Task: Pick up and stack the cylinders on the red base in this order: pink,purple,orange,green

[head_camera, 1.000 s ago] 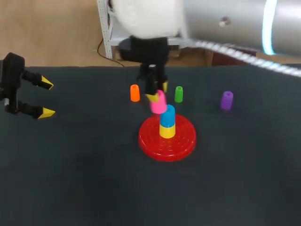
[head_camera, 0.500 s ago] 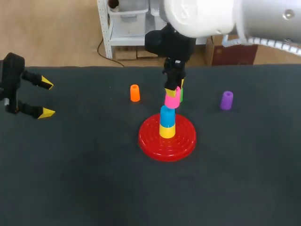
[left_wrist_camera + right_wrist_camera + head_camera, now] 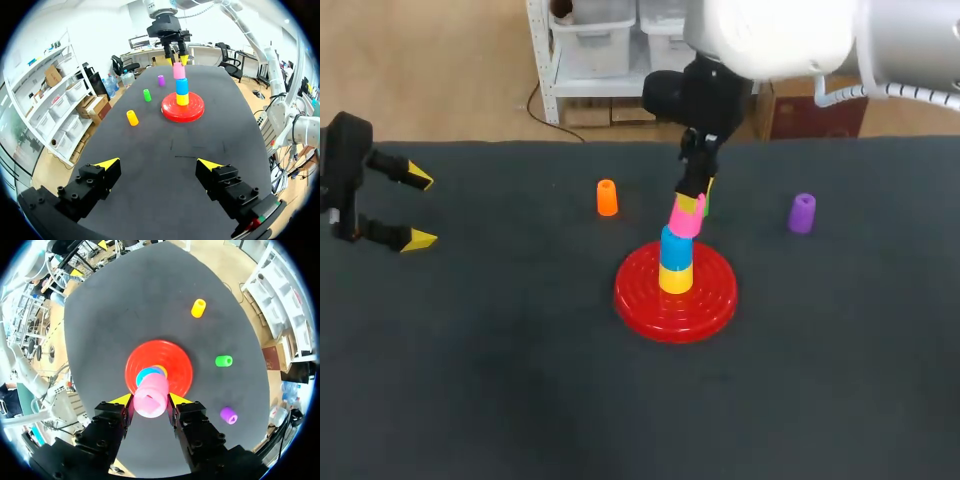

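Left gripper (image 3: 420, 209): at the left edge of the table (image 3: 500, 380), fingers spread wide with nothing between them; every cylinder lies well ahead of it.

Orange cylinder (image 3: 607, 197): upright on the table, apart from the right gripper on its left-arm side, and clear of the base.

Red base (image 3: 640, 302): directly below the right gripper. It carries a yellow cylinder (image 3: 675, 279) with a blue cylinder (image 3: 675, 248) on top of it.

Right gripper (image 3: 151, 401): reaching down from the far side of the table, closed on the pink cylinder (image 3: 151, 394), one yellow tip pressed against each side. The pink cylinder is tilted, its lower end at the top of the blue cylinder. Whether it already rests there or hangs just above cannot be told. In the right wrist view its open end faces the camera and covers most of the stack beneath.

Green cylinder (image 3: 223, 360): just beside the right gripper, on the table beyond the base; in the head view the fingers partly hide it.

Purple cylinder (image 3: 802, 212): upright, further out past the green cylinder on the same side of the right gripper, well apart from the base.
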`<state>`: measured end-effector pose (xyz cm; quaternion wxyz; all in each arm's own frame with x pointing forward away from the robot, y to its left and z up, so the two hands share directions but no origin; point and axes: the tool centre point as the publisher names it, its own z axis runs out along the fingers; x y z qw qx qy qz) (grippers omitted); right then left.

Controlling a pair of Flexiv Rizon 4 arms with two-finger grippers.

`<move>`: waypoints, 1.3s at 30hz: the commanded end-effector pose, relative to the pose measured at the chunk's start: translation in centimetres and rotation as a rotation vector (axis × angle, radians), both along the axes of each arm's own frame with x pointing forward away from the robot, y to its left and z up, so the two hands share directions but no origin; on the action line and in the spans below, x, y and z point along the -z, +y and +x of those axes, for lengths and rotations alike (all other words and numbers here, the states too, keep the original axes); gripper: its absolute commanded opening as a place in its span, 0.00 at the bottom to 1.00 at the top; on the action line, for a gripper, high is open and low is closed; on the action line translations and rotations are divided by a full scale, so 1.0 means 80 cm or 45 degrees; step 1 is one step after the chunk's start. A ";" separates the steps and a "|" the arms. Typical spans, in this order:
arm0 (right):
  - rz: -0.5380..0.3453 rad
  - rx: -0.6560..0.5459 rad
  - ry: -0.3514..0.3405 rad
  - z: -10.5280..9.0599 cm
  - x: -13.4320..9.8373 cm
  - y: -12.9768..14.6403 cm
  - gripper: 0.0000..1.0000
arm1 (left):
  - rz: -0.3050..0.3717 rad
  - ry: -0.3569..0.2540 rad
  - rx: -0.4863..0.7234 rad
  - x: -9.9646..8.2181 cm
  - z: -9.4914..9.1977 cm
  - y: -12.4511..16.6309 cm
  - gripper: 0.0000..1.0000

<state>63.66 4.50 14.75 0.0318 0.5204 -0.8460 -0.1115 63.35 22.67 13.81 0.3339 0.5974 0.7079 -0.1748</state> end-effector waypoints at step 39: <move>-0.153 0.095 0.061 -0.046 0.046 0.040 1.00 | -0.003 -0.006 -0.001 0.001 -0.001 0.000 1.00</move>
